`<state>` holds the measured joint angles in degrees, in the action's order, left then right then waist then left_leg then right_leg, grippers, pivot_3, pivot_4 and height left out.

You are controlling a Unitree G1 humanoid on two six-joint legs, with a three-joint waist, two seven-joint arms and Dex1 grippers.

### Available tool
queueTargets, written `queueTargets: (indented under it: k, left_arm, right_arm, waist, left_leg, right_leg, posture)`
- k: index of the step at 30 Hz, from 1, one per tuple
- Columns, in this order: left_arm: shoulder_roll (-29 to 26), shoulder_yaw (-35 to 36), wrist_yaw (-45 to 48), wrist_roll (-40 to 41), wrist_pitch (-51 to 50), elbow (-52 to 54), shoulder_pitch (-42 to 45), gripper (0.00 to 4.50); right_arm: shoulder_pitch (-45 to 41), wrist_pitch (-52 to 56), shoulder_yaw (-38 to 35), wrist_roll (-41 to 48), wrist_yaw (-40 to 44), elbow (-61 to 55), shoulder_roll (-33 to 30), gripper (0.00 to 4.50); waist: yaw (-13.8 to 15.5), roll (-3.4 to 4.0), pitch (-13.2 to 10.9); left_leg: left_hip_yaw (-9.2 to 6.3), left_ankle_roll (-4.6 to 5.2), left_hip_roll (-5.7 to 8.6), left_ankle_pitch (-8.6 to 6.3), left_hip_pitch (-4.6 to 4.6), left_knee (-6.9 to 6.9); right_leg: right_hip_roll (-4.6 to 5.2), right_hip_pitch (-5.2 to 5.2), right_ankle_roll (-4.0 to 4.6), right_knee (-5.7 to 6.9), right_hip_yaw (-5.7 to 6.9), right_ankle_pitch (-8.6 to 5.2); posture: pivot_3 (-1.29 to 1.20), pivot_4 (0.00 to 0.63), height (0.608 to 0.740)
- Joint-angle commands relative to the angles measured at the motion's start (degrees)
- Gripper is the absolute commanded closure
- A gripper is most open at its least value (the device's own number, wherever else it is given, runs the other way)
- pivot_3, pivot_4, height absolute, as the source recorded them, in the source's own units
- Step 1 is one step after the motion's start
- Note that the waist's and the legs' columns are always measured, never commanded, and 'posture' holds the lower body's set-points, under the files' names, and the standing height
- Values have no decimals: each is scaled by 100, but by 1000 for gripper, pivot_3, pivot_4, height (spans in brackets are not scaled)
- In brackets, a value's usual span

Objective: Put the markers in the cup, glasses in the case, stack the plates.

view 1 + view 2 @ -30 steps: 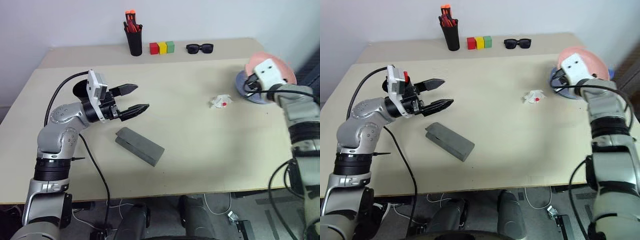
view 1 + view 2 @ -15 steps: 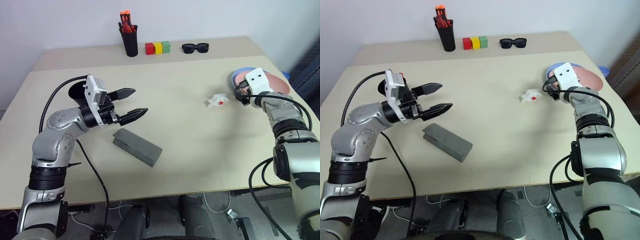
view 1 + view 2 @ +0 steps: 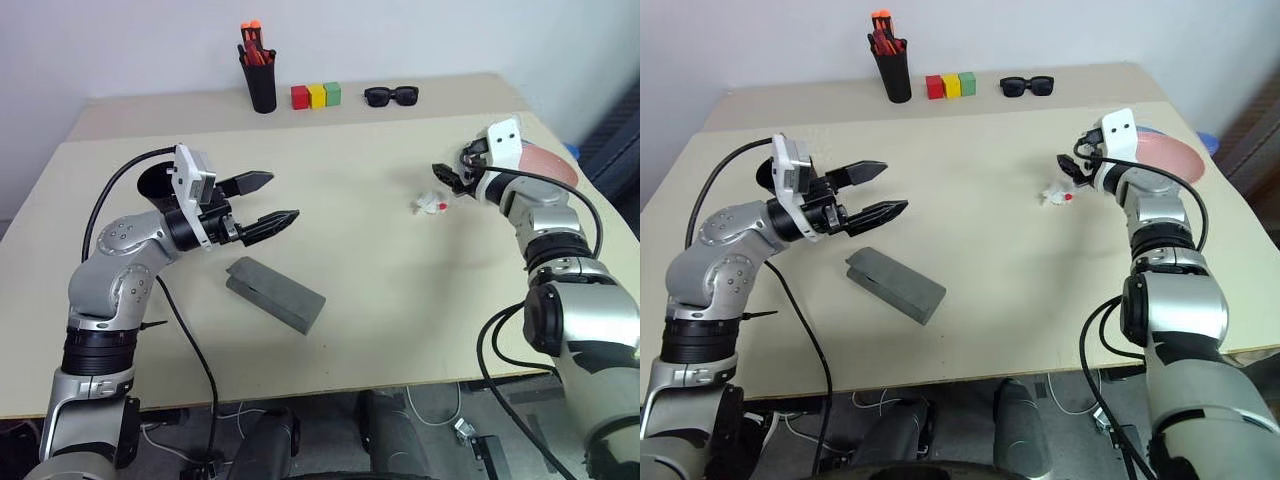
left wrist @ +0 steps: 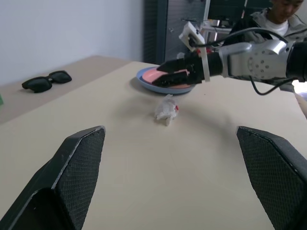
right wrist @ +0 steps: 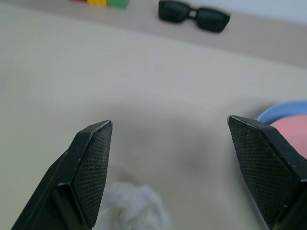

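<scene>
Only a dark sliver of the cup shows at centre left, hidden behind the left gripper, whose fingers are spread and hold nothing. The closed case lies below it on the worktop, long axis running toward lower right. At upper right, the stacked plates sit partly covered by the right gripper, fingers spread above a crumpled paper.

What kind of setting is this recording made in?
Probably a lab or office set up for robot trials: a plain beige table against a bare wall, staged props like the coloured blocks, and a person seated nearby.
</scene>
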<state>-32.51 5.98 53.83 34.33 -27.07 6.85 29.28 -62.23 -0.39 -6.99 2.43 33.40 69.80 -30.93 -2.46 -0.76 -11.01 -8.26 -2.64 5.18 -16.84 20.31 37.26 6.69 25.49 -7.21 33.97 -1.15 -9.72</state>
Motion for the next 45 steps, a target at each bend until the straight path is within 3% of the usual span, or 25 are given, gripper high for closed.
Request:
queueTargets:
  k: [1, 7, 8, 10, 16, 18, 21, 28, 37, 41, 45]
  left_arm:
    - [-15, 53, 58, 13, 124, 33, 157, 0]
    - [-31, 84, 52, 23, 128, 124, 50, 0]
    - [-39, 87, 51, 13, 136, 134, 30, 0]
    - [-48, 101, 44, 19, 133, 153, 10, 0]
    - [-24, 59, 0, -9, 136, 144, 79, 0]
    - [-12, 50, -23, -1, 120, 154, 90, 0]
    - [-7, 49, -52, 27, 79, 178, 97, 0]
    - [34, 53, -116, 85, 39, 198, 112, 0]
    - [-9, 129, -2, 72, 119, 66, 36, 0]
    - [-11, 208, 34, 88, 151, 38, -55, 0]
    - [-26, 267, 18, 129, 122, 162, -178, 0]
  right_arm:
    - [82, 6, 225, -266, -222, -146, 51, 592]
    - [180, 436, 267, -307, -286, -25, 145, 592]
    - [209, 445, 317, -341, -196, -51, 143, 827]
    - [250, 462, 363, -363, -66, -118, 149, 1456]
    - [201, 620, 310, -316, 71, -161, 107, 4466]
    - [154, 473, 217, -270, -58, -161, 68, 4488]
    - [-133, 174, -265, -18, -891, 6, -167, 4488]
    - [-379, -303, -409, -251, -2287, 393, -691, 4488]
    - [-411, -241, -380, -405, -2308, 625, -693, 39]
    - [-501, -587, -517, -272, -2281, 529, -703, 39]
    - [-454, -1104, -758, 200, -956, 191, -475, 39]
  waist:
    - [-11, 0, 0]
    - [-19, 0, 0]
    - [-19, 0, 0]
    - [-16, 0, 0]
    - [-14, -1, 1]
    - [-14, -1, 0]
    - [-6, 0, 0]
    - [-14, -1, 1]
    - [-28, 0, 0]
    - [-22, 0, 0]
    - [-48, 0, 0]
  left_leg:
    - [0, 0, 0, 0, 0, 0]
    - [3, -5, 0, 3, -2, -2]
    - [4, -5, -1, 3, -3, -2]
    - [5, -4, -1, 2, -3, -2]
    - [5, -4, -1, 2, -3, 0]
    - [5, -4, -1, 2, -3, 1]
    - [6, -4, -1, 2, -1, 1]
    - [7, 9, 0, -5, -1, -1]
    - [23, 17, -2, -10, -5, -1]
    - [23, 17, -1, -9, -5, 0]
    - [23, 18, -1, -10, -5, -1]
  right_leg:
    - [0, 0, 0, 0, -1, 0]
    - [-1, 3, 1, 2, -3, 0]
    - [-1, 2, 1, 2, -3, 0]
    - [-1, 3, 1, 2, -4, 1]
    - [-1, 2, 1, 2, -4, 1]
    - [-1, 2, 1, 2, -4, 2]
    - [0, 3, 1, 2, -5, 2]
    - [0, 3, 1, -1, -6, 2]
    - [-2, 3, 0, 0, -18, 3]
    - [-1, 3, 0, 0, -18, 3]
    - [-1, 3, -1, -2, -18, 3]
  posture:
    - [0, 150, 740]
    - [0, 150, 740]
    - [0, 150, 740]
    - [0, 150, 740]
    - [0, 150, 740]
    - [0, 150, 740]
    - [0, 150, 740]
    - [0, 150, 740]
    - [0, 150, 740]
    - [0, 150, 740]
    - [0, 150, 740]
